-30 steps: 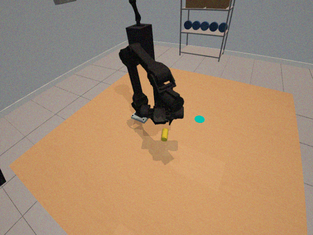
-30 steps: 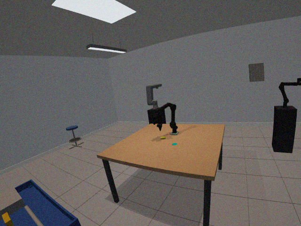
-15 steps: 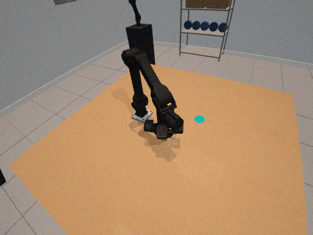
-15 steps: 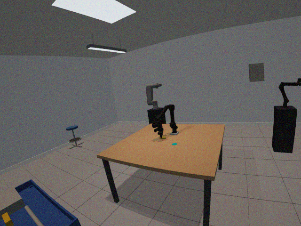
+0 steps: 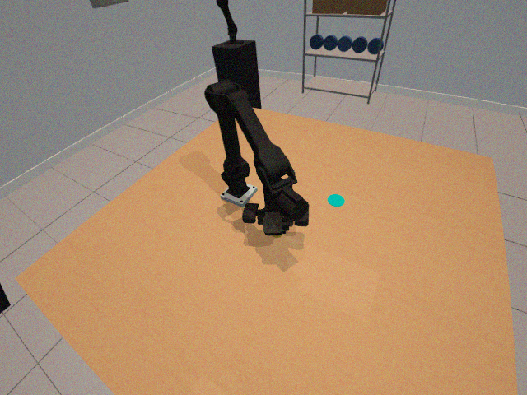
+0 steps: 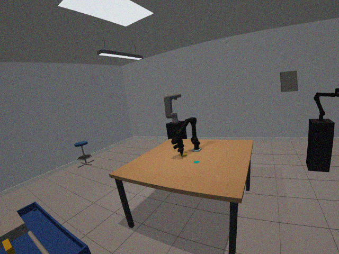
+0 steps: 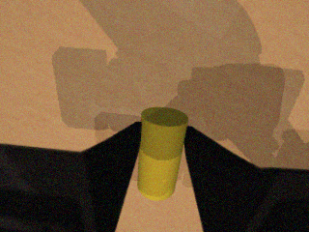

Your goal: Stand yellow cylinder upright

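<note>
My gripper [image 5: 277, 232] [image 6: 181, 154] [image 7: 163, 130] is narrowed onto the yellow cylinder [image 5: 277, 235] [image 6: 184, 155] [image 7: 159, 164], which lies on the table [image 5: 340, 297] [image 6: 188, 174] apart from the cyan circle [image 5: 335, 200] [image 6: 196, 162], so lifting, standing it upright there, releasing and withdrawing all remain.

Seen as a plain yellow tall cylinder [image 5: 277, 235] [image 6: 184, 155] [image 7: 161, 150], lying on its side, flanked closely by the gripper [image 5: 277, 232] [image 6: 181, 154] [image 7: 163, 130] fingers; in the exterior view, nearer the far edge of the table top [image 5: 340, 318] [image 6: 186, 176] [image 7: 29, 97] than the near edge. Flat, solid cyan circle [image 5: 335, 200] [image 6: 196, 162], apart from the cylinder, likewise nearer the far edge.
</note>
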`<state>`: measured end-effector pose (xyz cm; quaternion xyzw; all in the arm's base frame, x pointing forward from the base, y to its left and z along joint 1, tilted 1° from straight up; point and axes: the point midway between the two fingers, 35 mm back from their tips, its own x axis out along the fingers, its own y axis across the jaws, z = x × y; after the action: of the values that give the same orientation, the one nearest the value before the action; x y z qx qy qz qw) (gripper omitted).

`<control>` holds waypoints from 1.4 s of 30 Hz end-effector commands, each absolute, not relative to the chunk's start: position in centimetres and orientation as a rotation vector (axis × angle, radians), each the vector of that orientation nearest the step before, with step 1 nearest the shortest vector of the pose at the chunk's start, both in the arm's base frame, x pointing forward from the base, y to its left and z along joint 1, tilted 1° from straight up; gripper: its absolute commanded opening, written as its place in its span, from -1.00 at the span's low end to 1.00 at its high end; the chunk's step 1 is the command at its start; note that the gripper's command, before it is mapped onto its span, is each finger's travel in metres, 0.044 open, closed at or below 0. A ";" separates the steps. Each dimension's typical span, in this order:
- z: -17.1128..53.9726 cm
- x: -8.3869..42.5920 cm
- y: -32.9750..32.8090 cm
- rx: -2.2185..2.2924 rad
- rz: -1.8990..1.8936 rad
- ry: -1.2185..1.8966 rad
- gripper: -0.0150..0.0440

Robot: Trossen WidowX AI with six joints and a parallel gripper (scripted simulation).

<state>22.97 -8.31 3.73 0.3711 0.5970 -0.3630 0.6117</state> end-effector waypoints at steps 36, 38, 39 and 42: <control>14.6 22.7 -8.3 0.861 -0.838 1.380 -0.14; 14.6 22.7 -8.3 0.860 -0.837 1.381 -0.14; 14.6 22.8 -8.2 0.855 -0.832 1.383 -0.14; 14.7 23.1 -7.9 0.820 -0.797 1.396 -0.14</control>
<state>22.70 -8.15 14.23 0.3655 0.6056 -0.3592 0.6089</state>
